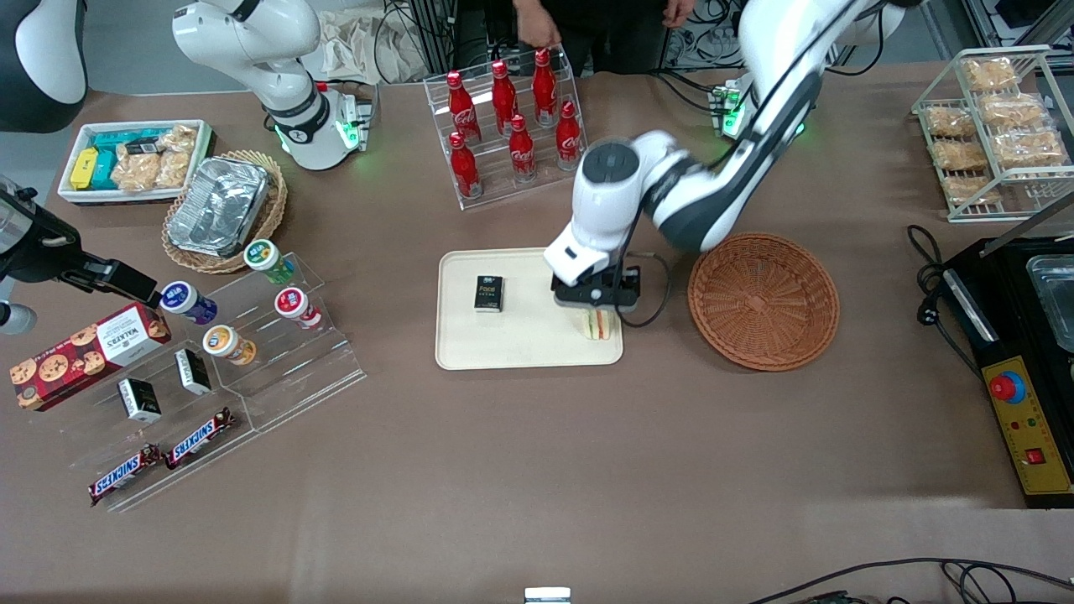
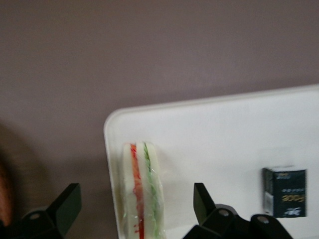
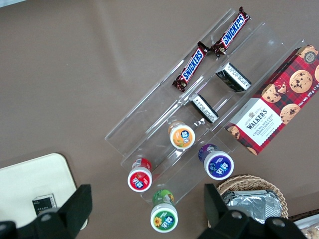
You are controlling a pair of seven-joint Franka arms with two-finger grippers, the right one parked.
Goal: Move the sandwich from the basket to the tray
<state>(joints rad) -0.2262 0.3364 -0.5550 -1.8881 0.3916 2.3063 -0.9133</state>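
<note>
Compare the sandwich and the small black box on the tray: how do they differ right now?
The sandwich is pale with red and green filling stripes; the small black box is dark with printed lettering. The sandwich stands on edge at the tray's corner nearest the basket, while the black box lies flat, nearer the tray's middle. The gripper hovers with open fingers either side of the sandwich; nothing is near the box. Both rest on the tray.

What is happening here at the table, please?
The left arm's gripper is over the tray, fingers open on either side of the sandwich. The sandwich stands on its edge at the tray's corner nearest the basket, which holds nothing. A small dark box also lies on the tray.
</note>
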